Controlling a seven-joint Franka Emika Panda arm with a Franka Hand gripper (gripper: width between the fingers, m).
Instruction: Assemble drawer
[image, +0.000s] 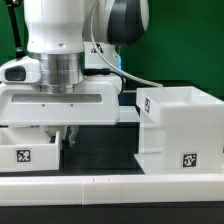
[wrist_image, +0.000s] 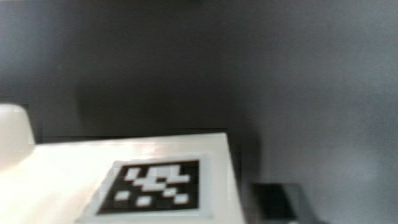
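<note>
The arm fills the upper left of the exterior view, and its tool hangs low over the dark table, just at the right edge of a small white drawer tray that lies at the lower left of that frame. The tall box housing stands upright at the right of the frame, apart from the tray, with its open top showing and a square tag low on its front. A low white border wall runs along the bottom. In the wrist view a flat white face of the tray with its tag sits close under the camera, and one dark fingertip shows just beside its edge. The jaws are still a little apart at the tray's wall, not yet pressed on it, but I cannot tell whether they are moving. The step in hand looks like the pick-up of this tray. The next move probably calls for a firm hold on a tray wall, then a lift and a level carry toward the housing's opening.
</note>
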